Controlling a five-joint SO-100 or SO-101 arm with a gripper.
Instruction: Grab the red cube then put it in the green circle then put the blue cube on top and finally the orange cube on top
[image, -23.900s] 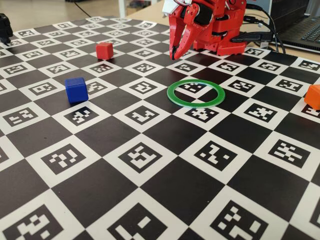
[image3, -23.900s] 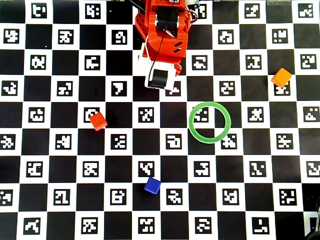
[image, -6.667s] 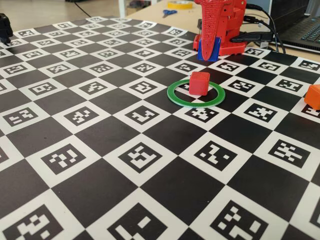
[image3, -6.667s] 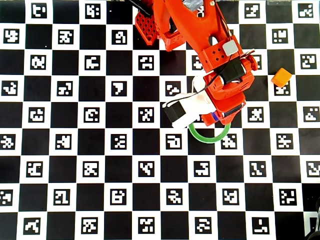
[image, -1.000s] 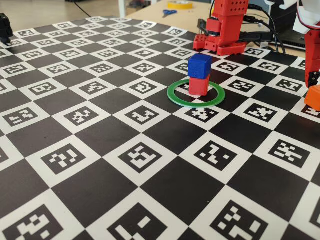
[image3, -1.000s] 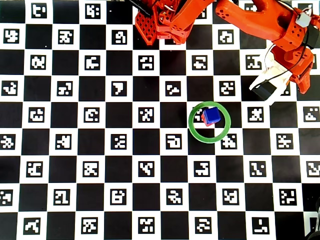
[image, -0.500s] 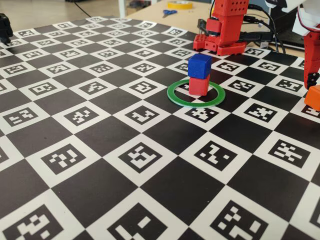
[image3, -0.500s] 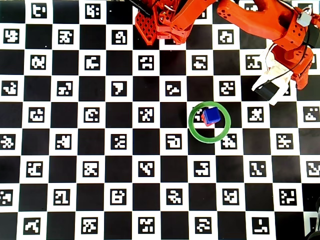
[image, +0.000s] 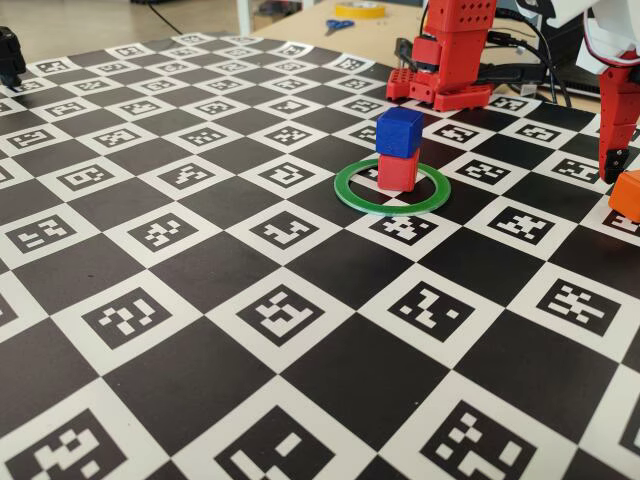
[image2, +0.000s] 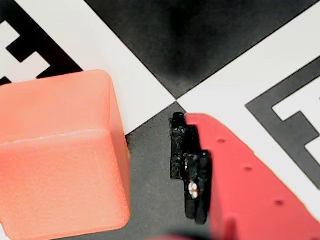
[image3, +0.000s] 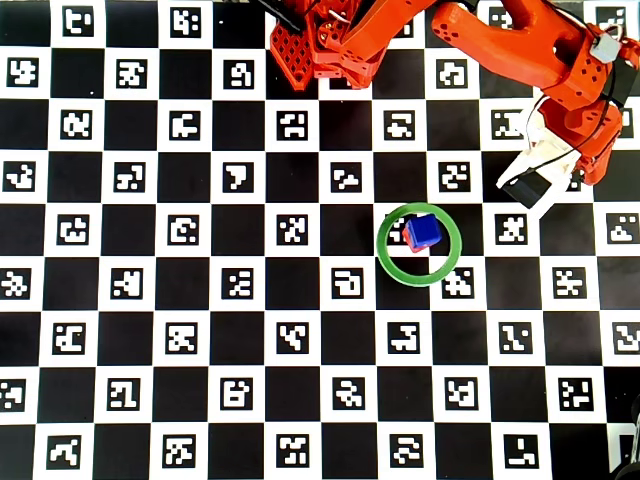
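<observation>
Orange cube (image2: 60, 155) just left of tool (image2: 150, 165) finger (image2: 192, 170), not touching

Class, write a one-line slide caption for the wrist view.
Red gripper finger beside the small matte orange plastic cube on the checkered marker board.

Blue cube (image: 399, 131) sits atop red cube (image: 397, 169) inside green circle (image: 391, 187); orange cube (image: 627, 194) at rt edge.

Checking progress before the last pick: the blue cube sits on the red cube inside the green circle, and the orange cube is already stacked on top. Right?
Not quite. The blue cube does sit on the red cube inside the green circle, but the fixed view shows the orange cube on the board, beside the gripper.
</observation>
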